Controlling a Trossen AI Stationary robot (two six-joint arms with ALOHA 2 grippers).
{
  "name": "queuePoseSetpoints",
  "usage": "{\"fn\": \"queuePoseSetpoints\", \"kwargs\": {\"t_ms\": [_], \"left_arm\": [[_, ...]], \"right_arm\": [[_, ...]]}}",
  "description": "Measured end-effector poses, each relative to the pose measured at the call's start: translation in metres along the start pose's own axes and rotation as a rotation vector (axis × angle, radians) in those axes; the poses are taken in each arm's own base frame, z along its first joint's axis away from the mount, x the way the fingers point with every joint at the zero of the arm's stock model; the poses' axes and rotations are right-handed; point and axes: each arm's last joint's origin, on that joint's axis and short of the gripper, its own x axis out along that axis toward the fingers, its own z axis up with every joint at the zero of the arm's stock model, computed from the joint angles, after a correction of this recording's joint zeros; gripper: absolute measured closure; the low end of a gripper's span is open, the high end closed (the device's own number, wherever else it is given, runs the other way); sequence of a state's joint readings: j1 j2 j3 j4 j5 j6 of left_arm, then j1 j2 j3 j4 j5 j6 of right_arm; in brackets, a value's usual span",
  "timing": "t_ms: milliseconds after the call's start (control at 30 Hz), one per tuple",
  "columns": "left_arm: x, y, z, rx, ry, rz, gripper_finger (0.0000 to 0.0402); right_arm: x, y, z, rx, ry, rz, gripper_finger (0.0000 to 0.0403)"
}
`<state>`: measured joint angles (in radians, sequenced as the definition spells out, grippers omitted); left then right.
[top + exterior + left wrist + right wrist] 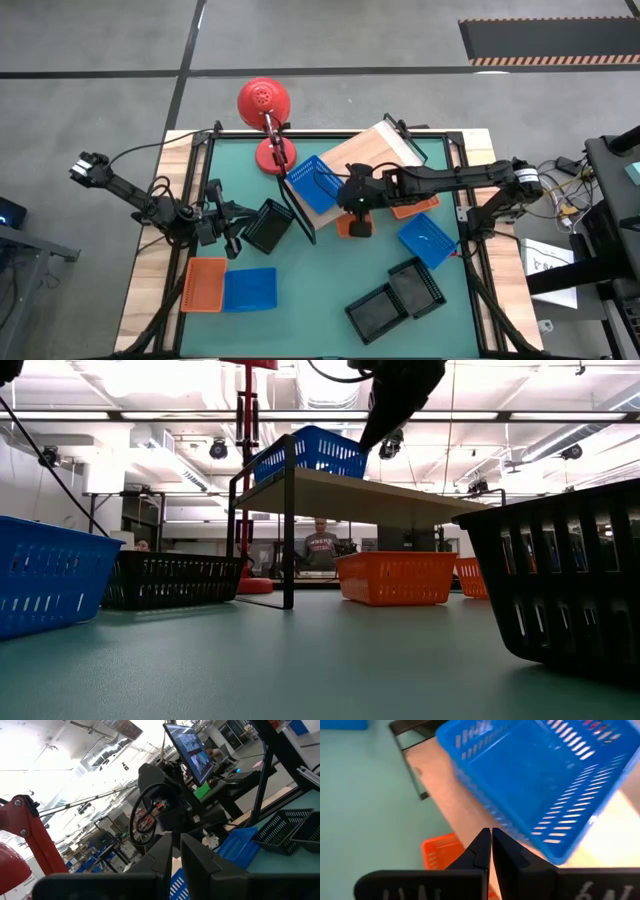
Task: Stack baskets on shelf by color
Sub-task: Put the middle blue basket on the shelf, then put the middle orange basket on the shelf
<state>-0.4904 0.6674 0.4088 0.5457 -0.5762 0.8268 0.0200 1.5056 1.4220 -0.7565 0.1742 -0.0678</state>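
Note:
The shelf (375,155) stands on the green mat at the table's far middle. One blue basket (315,182) sits on its wooden board at the left end, turned askew. My right gripper (491,832) is shut and slants down over the board's near edge, its tips beside the blue basket's near corner (358,458). An orange basket (353,226) lies on the mat below the gripper. My left gripper (238,228) hangs shut over the mat at the left, beside a black basket (268,226), with nothing between its fingers (165,852). My right gripper has its shut fingertips right at the blue basket's near corner (520,837), coming from above and slanting down. I cannot tell whether they touch the basket.
An orange basket (205,283) and a blue one (250,288) lie near left. Another blue one (428,240) and two black ones (418,285) (378,312) lie near right. An orange basket (415,208) sits under the right arm. A red lamp (265,100) stands far left. A person (320,545) is behind the table.

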Motion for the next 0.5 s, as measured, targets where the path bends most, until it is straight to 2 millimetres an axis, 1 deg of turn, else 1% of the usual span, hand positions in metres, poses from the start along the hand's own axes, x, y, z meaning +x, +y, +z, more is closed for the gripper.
{"fn": "queuePoseSetpoints", "kwargs": {"t_ms": [167, 233, 333, 500], "left_arm": [[0.000, 0.000, 0.000, 0.000, 0.000, 0.000, 0.0380], [0.000, 0.000, 0.000, 0.001, 0.001, -0.001, 0.0380], [0.000, 0.000, 0.000, 0.001, 0.000, 0.000, 0.0380], [0.000, 0.000, 0.000, 0.001, 0.001, 0.000, 0.0380]], "right_arm": [[-0.011, 0.004, -0.005, 0.036, 0.031, 0.084, 0.0394], [-0.017, 0.009, -0.008, 0.032, 0.054, 0.112, 0.0394], [-0.020, 0.023, -0.013, 0.019, 0.068, 0.138, 0.0394], [-0.022, 0.053, -0.024, -0.019, 0.084, 0.169, 0.0394]]}}
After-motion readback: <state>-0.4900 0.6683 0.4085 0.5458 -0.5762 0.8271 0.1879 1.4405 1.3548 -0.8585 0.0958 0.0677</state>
